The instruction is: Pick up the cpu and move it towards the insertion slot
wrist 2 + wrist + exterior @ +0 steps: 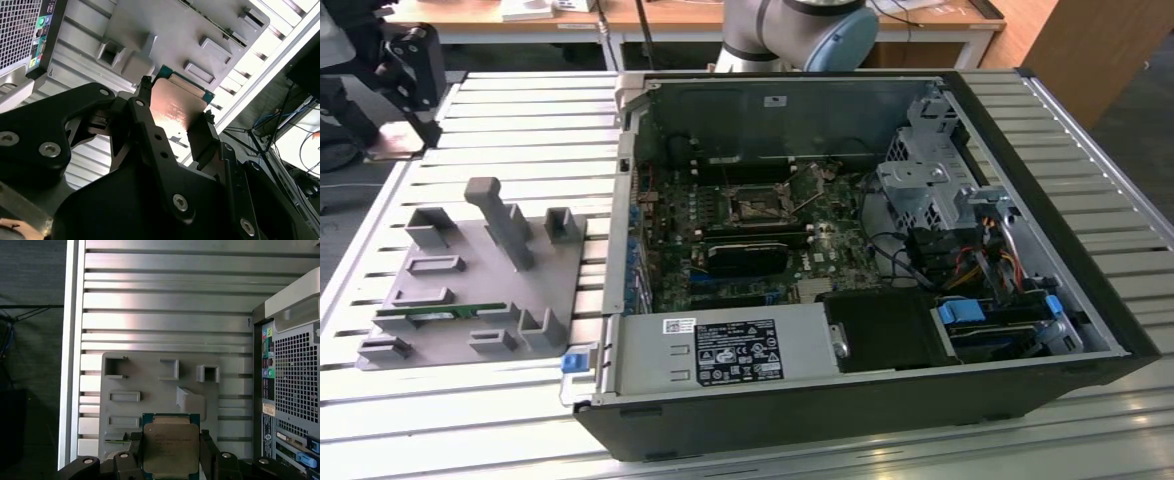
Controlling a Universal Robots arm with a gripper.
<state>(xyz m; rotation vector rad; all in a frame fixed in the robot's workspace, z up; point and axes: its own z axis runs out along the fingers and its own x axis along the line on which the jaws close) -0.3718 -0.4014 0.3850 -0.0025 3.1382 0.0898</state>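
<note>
Slatted aluminium table runs bare past the grey fixture plate, the open computer case alongside it — insertion slot uncovered. Raised off the plate, the gripper pinches the cpu by opposite edges.

Grey moulded fixture plate with raised blocks directly below the end effector, bare ribbed aluminium desk open beyond it, black perforated computer case walling one side
</note>
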